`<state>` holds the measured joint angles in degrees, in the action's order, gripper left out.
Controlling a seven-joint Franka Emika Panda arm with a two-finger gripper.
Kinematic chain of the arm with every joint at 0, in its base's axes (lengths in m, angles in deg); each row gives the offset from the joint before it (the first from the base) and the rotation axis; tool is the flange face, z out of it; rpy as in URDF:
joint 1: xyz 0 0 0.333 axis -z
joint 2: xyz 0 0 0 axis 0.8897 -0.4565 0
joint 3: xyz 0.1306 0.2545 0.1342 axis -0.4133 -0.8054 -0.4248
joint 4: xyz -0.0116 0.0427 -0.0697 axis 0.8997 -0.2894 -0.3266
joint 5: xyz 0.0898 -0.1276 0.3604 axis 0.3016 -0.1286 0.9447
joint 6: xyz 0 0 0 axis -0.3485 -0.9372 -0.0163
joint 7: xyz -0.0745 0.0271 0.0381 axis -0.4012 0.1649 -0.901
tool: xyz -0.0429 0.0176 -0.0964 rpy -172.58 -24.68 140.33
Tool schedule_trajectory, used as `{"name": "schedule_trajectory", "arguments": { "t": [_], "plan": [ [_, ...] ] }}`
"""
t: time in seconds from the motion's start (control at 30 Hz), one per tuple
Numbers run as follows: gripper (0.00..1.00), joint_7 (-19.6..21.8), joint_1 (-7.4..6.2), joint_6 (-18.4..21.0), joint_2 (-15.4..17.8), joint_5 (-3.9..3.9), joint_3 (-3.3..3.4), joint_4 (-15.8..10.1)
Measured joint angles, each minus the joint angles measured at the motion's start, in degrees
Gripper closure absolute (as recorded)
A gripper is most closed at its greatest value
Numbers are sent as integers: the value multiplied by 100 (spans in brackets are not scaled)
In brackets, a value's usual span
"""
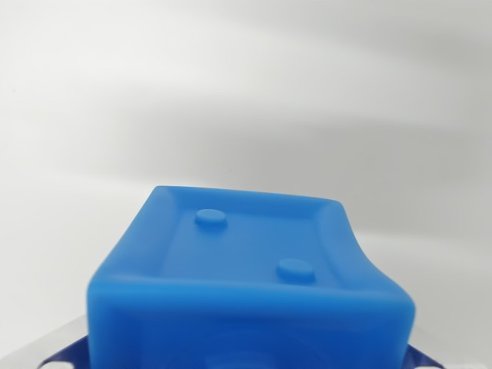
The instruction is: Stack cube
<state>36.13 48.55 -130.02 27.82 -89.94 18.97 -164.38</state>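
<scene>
Wrist view only, so you are working from one close angle. At the wrist view's left, a pale, blurred surface (92, 138) is filling the background, with nothing sharp on it. Centre frame, the blue cube (246, 277) is sitting right under the camera, taking up the lower middle. Its upper face is showing a raised rim and two small round studs, one toward the left rear, one toward the right front. At the bottom corners, darker blue slivers are peeking out; unclear what they are. Fingers are not showing, so you cannot tell whether they are spread or pinching the cube.
</scene>
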Motion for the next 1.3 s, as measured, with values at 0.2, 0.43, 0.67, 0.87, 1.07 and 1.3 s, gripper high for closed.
{"name": "schedule_trajectory", "arguments": {
  "t": [0.2,0.43,0.67,0.87,1.07,1.3],
  "plan": [
    [100,-2,0,174,180,3,-3,-6],
    [100,-3,7,249,411,13,-4,-179],
    [100,-3,33,166,606,23,-4,-488],
    [100,-3,56,98,799,30,-4,-743],
    [100,0,78,29,987,35,-2,-1004],
    [100,1,101,-58,1218,47,2,-1316]
  ]
}}
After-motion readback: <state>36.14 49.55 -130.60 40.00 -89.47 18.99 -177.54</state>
